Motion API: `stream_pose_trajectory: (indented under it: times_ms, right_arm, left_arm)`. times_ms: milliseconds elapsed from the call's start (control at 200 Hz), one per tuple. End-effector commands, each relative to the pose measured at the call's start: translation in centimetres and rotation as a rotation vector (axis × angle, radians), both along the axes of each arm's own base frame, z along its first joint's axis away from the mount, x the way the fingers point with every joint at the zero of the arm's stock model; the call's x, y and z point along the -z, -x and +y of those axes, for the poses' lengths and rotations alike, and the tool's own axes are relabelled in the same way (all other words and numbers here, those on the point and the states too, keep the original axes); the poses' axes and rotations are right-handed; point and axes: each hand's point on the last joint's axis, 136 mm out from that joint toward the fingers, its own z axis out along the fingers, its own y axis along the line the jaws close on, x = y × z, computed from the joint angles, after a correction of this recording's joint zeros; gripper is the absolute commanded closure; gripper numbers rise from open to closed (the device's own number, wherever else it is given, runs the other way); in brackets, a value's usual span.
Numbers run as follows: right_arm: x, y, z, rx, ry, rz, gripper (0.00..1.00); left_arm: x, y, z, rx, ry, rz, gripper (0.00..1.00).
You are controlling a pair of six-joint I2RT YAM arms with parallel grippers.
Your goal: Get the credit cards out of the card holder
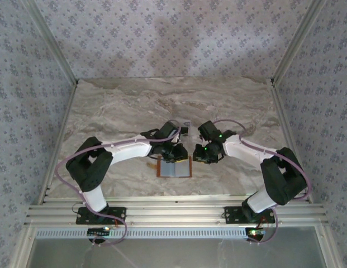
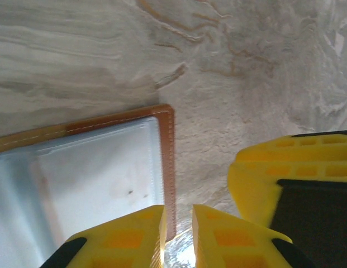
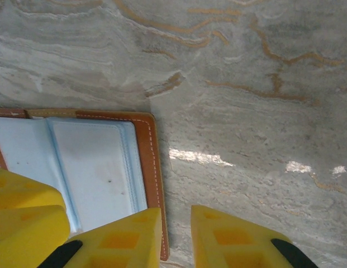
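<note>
Card holder [image 1: 176,169] open flat, tan stitched leather edge, pale grey-blue lining

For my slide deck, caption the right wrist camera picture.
Right gripper poised at the open card holder's brown edge on the marble table, jaws slightly apart.

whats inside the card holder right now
The open card holder shows grey-blue lining and a pale panel in its pocket, possibly a card. Yellow fingers of the right gripper cover its near part, so anything there is hidden.
</note>
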Motion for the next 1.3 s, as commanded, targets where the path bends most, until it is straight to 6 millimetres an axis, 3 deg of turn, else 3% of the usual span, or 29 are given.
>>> stream_pose_trajectory:
  times_ms: [0, 310, 520, 1029, 1294]
  right_arm:
    - [0.0, 0.4, -0.7, 0.02, 0.021, -0.002, 0.78]
    - [-0.4, 0.3, -0.9, 0.026, 0.027, -0.012, 0.78]
    - [0.0, 0.6, -0.9, 0.027, 0.025, -0.005, 0.78]
    - [0.3, 0.5, 0.2, 0.011, 0.006, 0.003, 0.78]
    - [0.7, 0.3, 1.9, 0.009, -0.039, 0.014, 0.82]
  left_arm:
    - [0.7, 0.8, -1.5, 0.016, 0.046, 0.051, 0.79]
    - [2.9, 2.2, -1.6, 0.044, -0.001, 0.099, 0.8]
    - [4.2, 2.6, -0.7, 0.04, -0.052, 0.112, 0.8]
    - [3.5, 3.0, 1.0, 0.03, -0.08, 0.074, 0.87]
    - [3.4, 2.9, 1.6, 0.023, -0.106, 0.055, 0.94]
